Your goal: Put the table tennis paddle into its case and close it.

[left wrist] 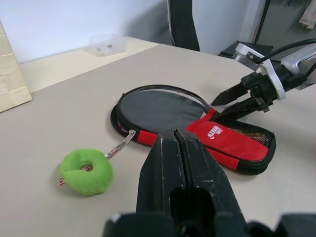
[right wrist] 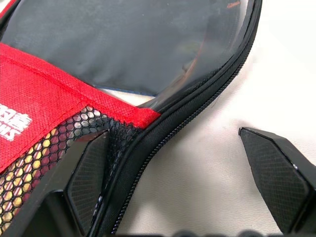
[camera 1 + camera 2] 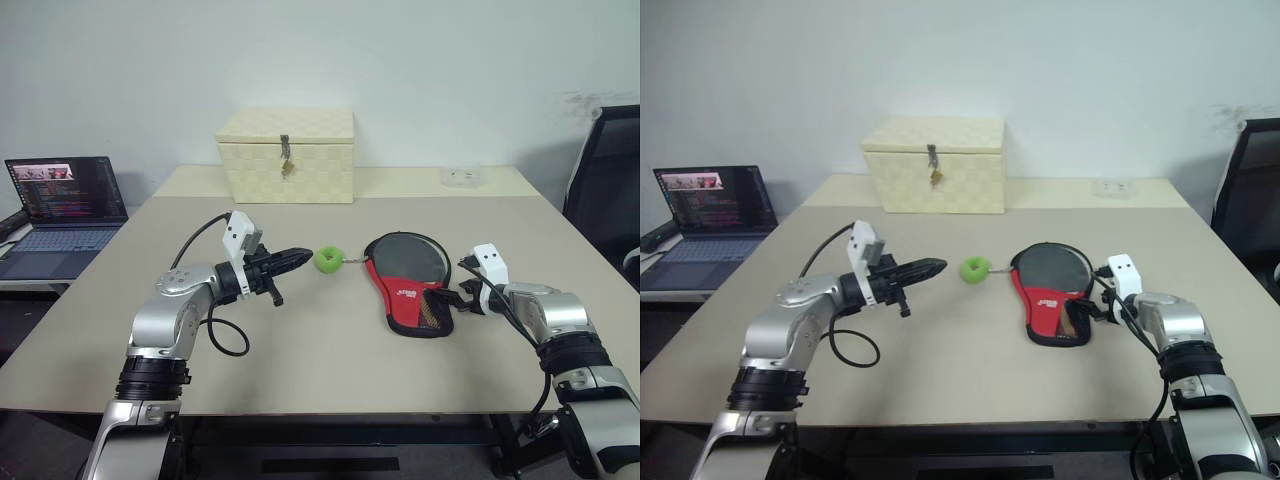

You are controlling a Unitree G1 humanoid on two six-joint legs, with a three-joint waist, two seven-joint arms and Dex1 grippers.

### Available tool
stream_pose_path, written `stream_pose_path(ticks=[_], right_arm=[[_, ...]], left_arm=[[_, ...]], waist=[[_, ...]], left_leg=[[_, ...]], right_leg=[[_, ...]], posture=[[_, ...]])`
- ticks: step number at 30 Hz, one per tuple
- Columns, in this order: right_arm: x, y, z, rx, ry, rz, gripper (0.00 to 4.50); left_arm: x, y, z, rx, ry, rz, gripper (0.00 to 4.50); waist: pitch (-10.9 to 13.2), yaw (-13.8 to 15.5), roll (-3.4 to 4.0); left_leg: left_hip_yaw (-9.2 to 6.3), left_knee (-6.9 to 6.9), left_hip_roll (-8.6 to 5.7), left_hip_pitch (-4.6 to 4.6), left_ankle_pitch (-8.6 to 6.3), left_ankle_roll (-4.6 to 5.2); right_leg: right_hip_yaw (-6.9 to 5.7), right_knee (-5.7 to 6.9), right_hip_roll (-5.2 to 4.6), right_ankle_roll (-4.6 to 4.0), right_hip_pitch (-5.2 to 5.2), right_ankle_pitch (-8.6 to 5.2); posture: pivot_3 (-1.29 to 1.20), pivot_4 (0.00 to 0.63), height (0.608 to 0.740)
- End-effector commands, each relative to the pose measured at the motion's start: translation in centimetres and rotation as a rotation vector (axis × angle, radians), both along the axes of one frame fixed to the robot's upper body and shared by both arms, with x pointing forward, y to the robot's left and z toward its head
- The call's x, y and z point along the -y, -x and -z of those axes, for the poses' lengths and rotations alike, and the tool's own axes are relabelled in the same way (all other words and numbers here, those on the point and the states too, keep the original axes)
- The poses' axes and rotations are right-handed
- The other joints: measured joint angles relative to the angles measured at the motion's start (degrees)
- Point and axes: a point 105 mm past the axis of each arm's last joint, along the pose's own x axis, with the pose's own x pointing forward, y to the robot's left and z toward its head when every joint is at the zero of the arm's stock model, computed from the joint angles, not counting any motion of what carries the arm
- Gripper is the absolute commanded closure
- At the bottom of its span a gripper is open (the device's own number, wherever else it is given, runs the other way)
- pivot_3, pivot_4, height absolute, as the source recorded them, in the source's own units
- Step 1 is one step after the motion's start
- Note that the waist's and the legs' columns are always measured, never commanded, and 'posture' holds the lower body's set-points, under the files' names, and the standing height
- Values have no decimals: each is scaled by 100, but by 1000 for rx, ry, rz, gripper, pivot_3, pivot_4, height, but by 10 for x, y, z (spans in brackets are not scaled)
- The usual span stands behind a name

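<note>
- Case (image 3: 409, 290): one.
- Paddle (image 1: 158, 109): one, inside the case.
- Green ring (image 3: 327, 260): one.
- Woven box (image 3: 287, 155): one.
- Laptop (image 3: 62, 212): one.
- Clear tub (image 3: 462, 177): one.
- Chair (image 3: 607, 195): one.
- Table (image 3: 330, 340): one.
- Grippers: two, left (image 3: 300, 258) and right (image 3: 455, 285).

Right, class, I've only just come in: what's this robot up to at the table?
It is working on a paddle case lying flat on the table. The right pincer is open, one finger over the case's mesh end and one beside its edge. The left pincer is shut, holds nothing, and hangs near the green ring clipped to the zip pull. The paddle looks to be inside.
</note>
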Motion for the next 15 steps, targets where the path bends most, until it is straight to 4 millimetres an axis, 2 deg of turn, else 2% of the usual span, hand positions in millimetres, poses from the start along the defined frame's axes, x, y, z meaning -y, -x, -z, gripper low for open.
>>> stream_pose_path(ticks=[1,7,12,15], right_arm=[[-5,2,15,-54,37,-25,0],[-33,-1,27,-92,45,-110,0],[-43,-3,44,-145,53,-122,0],[-46,-2,50,-168,47,-130,619]], left_arm=[[4,5,-19,71,5,31,4454],[4,6,-19,73,1,35,4454],[3,8,-19,76,-2,29,4454],[1,9,-18,76,-4,21,4500]], waist=[[-1,-1,-2],[-3,-90,-5],[-6,-196,-10],[-9,-246,-14]], left_leg=[[1,0,0,2,0,0],[1,-2,-2,49,-1,0],[10,-16,-4,114,-2,0],[7,-17,1,132,-3,0]], right_leg=[[0,0,0,0,2,0],[2,-4,10,-1,47,0],[11,-8,17,-3,103,-3],[10,-8,26,-4,119,-4]], posture=[[0,150,740],[0,150,740],[0,150,740],[0,150,740]])
